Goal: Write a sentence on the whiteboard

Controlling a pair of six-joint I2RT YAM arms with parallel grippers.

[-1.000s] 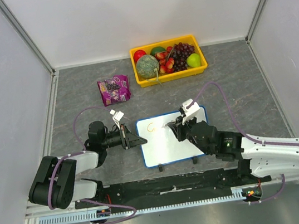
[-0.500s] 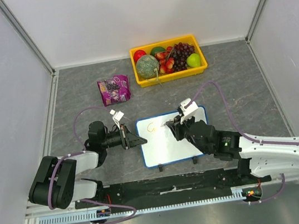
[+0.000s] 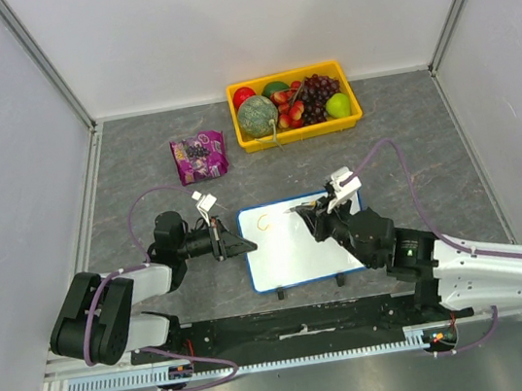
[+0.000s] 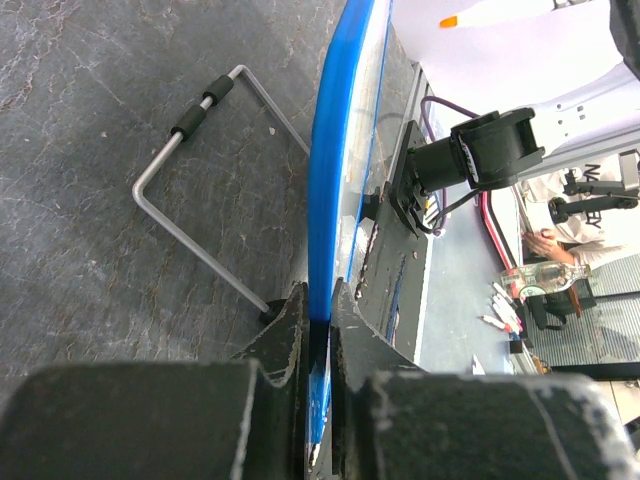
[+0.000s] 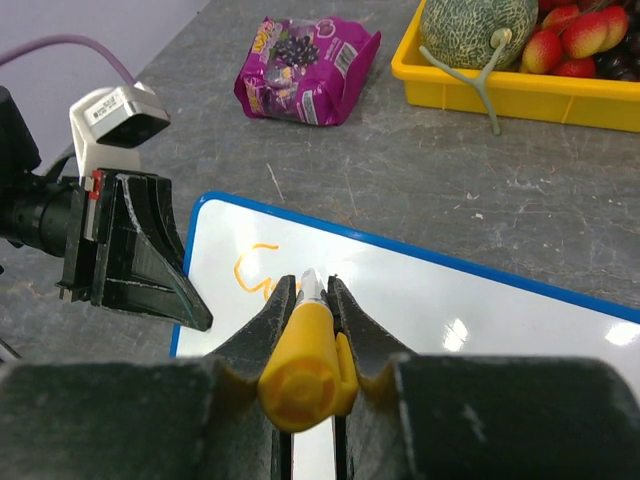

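Observation:
The whiteboard [image 3: 294, 254] stands at a slant and has a thin blue rim [image 4: 335, 170]. My left gripper [image 3: 245, 247] is shut on the middle of its left edge, and the left wrist view shows the rim pinched between the jaws [image 4: 318, 305]. My right gripper [image 3: 306, 212] is shut on a marker [image 5: 305, 350] with a yellow cap end, its tip pointing at the board's upper middle [image 5: 450, 300]. Of the sentence, only an orange curly "G" [image 3: 264, 222] shows at the board's upper left [image 5: 255, 275]. The marker and fingers hide any stroke beyond it.
A yellow tray [image 3: 301, 134] of fruit stands behind the board. A purple snack bag [image 3: 199, 156] lies at the back left. A bent wire stand [image 4: 190, 190] props the board up from behind. White walls close in both sides.
My right wrist has risen a little while the marker stays over the board's upper middle. The left arm and the board have not moved.

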